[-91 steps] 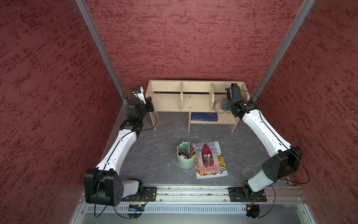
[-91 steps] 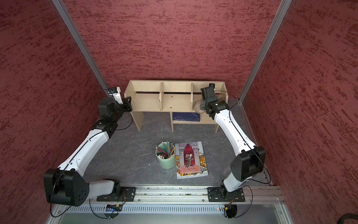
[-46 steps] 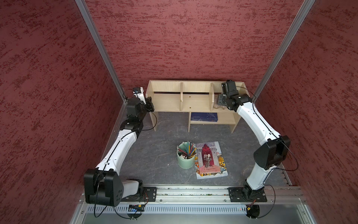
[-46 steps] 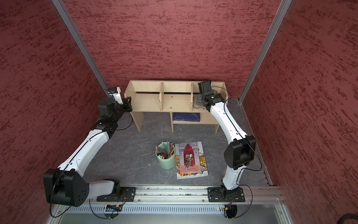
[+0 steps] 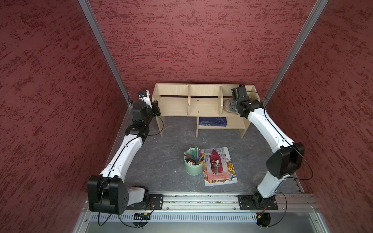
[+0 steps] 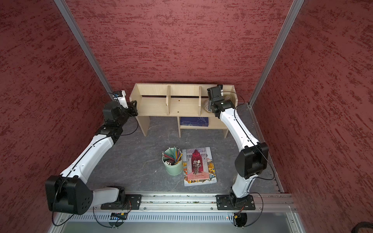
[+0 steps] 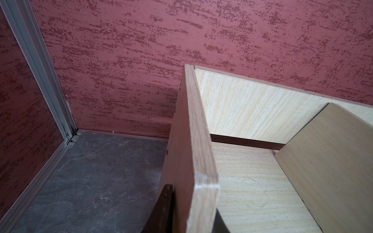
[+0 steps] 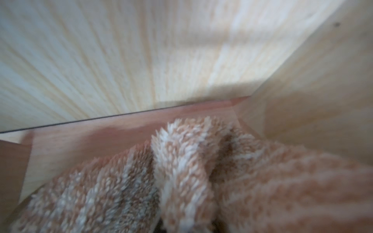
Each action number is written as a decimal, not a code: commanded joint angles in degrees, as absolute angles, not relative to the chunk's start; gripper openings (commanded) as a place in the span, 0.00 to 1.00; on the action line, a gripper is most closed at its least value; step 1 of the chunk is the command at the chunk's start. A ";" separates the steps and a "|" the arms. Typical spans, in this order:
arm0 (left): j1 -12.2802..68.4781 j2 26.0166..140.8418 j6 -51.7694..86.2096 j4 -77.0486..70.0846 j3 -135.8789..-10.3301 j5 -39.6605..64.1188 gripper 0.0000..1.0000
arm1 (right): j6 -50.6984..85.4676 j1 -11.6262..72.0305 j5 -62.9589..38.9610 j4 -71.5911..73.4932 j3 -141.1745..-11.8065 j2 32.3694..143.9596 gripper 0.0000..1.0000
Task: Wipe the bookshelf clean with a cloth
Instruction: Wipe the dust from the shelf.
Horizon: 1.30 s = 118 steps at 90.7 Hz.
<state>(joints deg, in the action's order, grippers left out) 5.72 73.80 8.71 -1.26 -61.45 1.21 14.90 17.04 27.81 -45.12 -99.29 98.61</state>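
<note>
The cloth (image 5: 227,108) lies bunched in the end compartment of the bookshelf (image 5: 175,105), at the tip of the right claw (image 5: 232,105), whose jaws are pinched shut on it. The same shows in both top views (image 6: 205,106). Its pile is shaggy, in beige and brown bands with thin pale stripes, and it is gathered into soft ridges. The right wrist view is blurred but shows it (image 8: 181,171) on the compartment floor, close to the corner where the back panel meets an upright.

The bookshelf is pale wood with two upright dividers that make three open-topped compartments, and a dark slot runs along its back. The right claw reaches into one end compartment. At the far end, the left claw (image 5: 157,106) is clamped on the front edge of the side panel. One dark finger (image 7: 165,207) lies on the panel's outer face and the other on its inner face.

Just below the right claw, a lower shelf holds a blue book (image 5: 212,121) lying flat.

Well apart from both claws, toward the arm bases, a green cup (image 5: 193,169) stands on the grey table (image 5: 161,157). It holds coloured pencils (image 5: 195,156) leaning at angles. An illustrated book (image 5: 219,166) lies flat just beside the cup, on the right claw's side
</note>
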 commanded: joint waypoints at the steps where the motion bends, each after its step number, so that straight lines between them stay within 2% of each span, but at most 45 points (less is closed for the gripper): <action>1: 8.10 72.21 12.71 0.57 -61.42 8.78 0.00 | 17.35 16.84 28.53 -47.34 -94.82 93.08 0.01; 23: 8.26 72.19 13.14 0.49 -61.52 9.40 0.00 | 20.26 18.33 19.92 -49.37 -91.76 84.49 0.00; 46: 8.26 71.46 13.09 0.67 -61.63 9.14 0.00 | 18.19 33.18 25.37 -53.68 -106.91 83.09 0.00; 59: 8.25 71.54 13.01 0.57 -61.56 9.03 0.00 | 15.06 41.42 27.43 -53.76 -119.53 92.26 0.00; 76: 8.10 71.54 12.89 0.53 -61.48 8.76 0.00 | 15.57 42.61 24.81 -56.87 -136.49 107.80 0.01; 86: 7.90 71.59 12.74 0.55 -61.49 8.46 0.00 | 16.21 42.56 24.50 -58.45 -141.87 114.77 0.08; 103: 7.71 71.81 12.93 0.60 -61.44 8.60 0.00 | 16.94 42.37 30.75 -59.27 -140.62 118.72 0.25; 118: 7.57 71.89 13.09 0.65 -61.55 8.78 0.00 | 18.18 40.58 27.49 -59.87 -136.75 118.26 0.46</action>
<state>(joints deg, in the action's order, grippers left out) 5.96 73.10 8.47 -0.05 -61.45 0.99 16.97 42.09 27.44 -58.92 -137.53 120.75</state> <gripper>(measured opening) 0.221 0.417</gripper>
